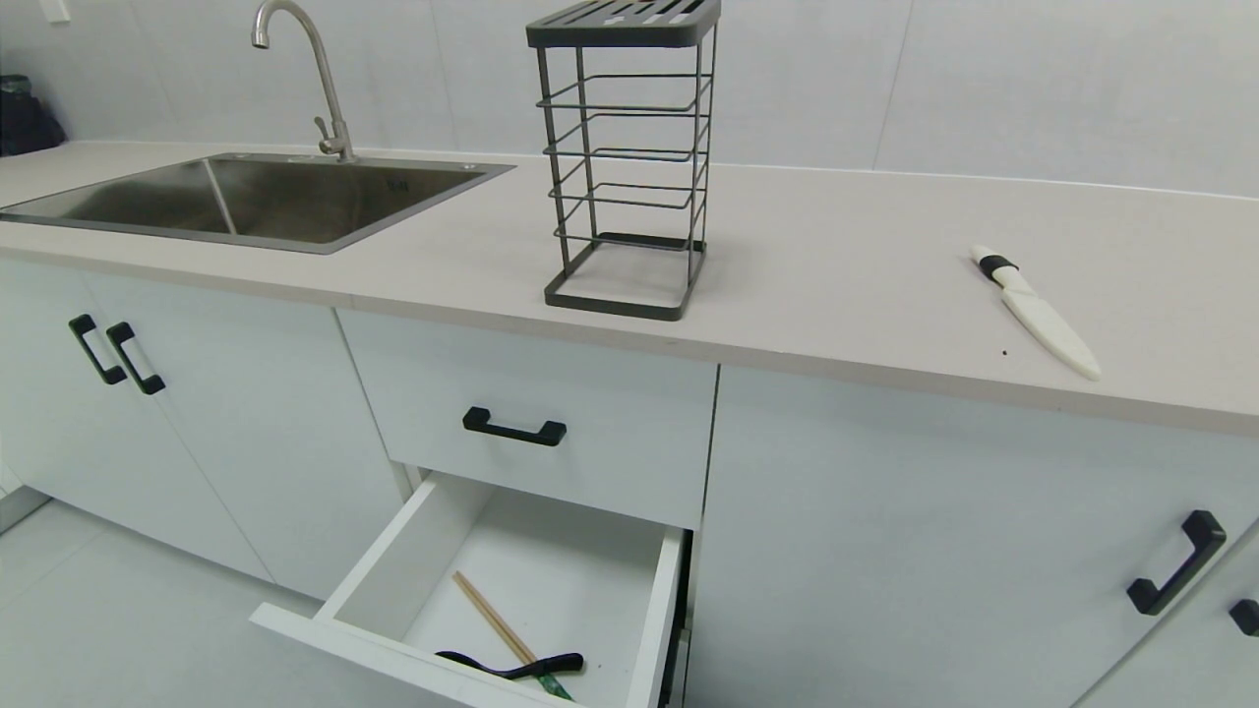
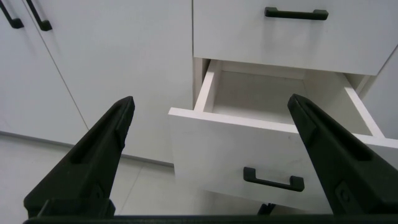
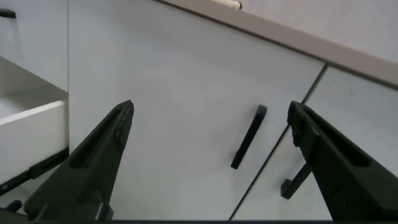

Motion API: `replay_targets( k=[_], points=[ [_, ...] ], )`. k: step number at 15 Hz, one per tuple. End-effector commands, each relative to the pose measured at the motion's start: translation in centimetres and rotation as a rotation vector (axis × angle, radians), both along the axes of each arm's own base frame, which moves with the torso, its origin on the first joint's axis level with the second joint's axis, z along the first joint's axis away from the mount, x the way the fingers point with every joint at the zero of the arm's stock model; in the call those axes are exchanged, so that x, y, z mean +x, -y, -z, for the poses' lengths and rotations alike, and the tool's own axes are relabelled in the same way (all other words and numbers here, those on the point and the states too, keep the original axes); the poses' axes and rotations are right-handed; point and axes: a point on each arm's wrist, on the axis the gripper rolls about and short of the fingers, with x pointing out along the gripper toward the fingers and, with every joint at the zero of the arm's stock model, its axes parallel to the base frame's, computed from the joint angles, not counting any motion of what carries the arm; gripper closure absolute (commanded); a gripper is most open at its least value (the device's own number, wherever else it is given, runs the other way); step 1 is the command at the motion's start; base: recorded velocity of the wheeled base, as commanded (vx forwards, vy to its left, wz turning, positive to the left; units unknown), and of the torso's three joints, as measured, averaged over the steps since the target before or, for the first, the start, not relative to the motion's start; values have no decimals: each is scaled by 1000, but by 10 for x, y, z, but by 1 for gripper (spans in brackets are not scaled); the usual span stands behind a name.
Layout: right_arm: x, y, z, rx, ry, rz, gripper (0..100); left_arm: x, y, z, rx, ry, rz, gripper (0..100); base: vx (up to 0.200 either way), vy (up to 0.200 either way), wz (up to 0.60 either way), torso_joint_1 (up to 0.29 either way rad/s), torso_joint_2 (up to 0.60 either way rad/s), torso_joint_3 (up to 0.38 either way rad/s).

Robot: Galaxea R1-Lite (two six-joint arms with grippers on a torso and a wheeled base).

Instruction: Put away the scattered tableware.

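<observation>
While the white knife [image 1: 1035, 313] lies flat on the countertop [image 1: 836, 265] at 3 o'clock from the wire rack [image 1: 625, 157], pointed end toward the front edge, you've got wooden chopsticks [image 1: 494, 619] and a black utensil [image 1: 511, 667] in the open drawer [image 1: 379, 580] at 6 o'clock from the rack. Chopsticks' near end meets the utensil. Sink [image 1: 256, 197] with faucet [image 1: 315, 69] at 9 o'clock from the rack. Your left gripper [image 2: 210, 102] is spread wide, facing the open drawer's front. Your right gripper [image 3: 210, 107] is spread wide too, facing a closed cabinet door [image 3: 174, 93] near its black handle [image 3: 249, 137].
</observation>
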Motion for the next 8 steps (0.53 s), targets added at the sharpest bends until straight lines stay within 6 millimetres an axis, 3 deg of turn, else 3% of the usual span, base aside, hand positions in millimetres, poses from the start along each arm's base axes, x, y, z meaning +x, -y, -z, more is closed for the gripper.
replay_targets(
  k=[1, 5, 6, 8],
  points=[
    [0, 1, 9, 111, -93, 18, 0, 0, 0, 0, 3, -1, 1, 0, 0, 0, 0, 0, 0, 0],
    [1, 2, 10, 296, -134, 47, 0, 0, 0, 0, 5, -2, 6, 0, 0, 0, 0, 0, 0, 0],
    [0, 4, 10, 316, -128, 173, 0, 0, 0, 0, 5, -2, 6, 0, 0, 0, 0, 0, 0, 0],
    [0, 5, 10, 318, -134, 203, 0, 0, 0, 0, 5, -1, 3, 0, 0, 0, 0, 0, 0, 0]
  ],
)
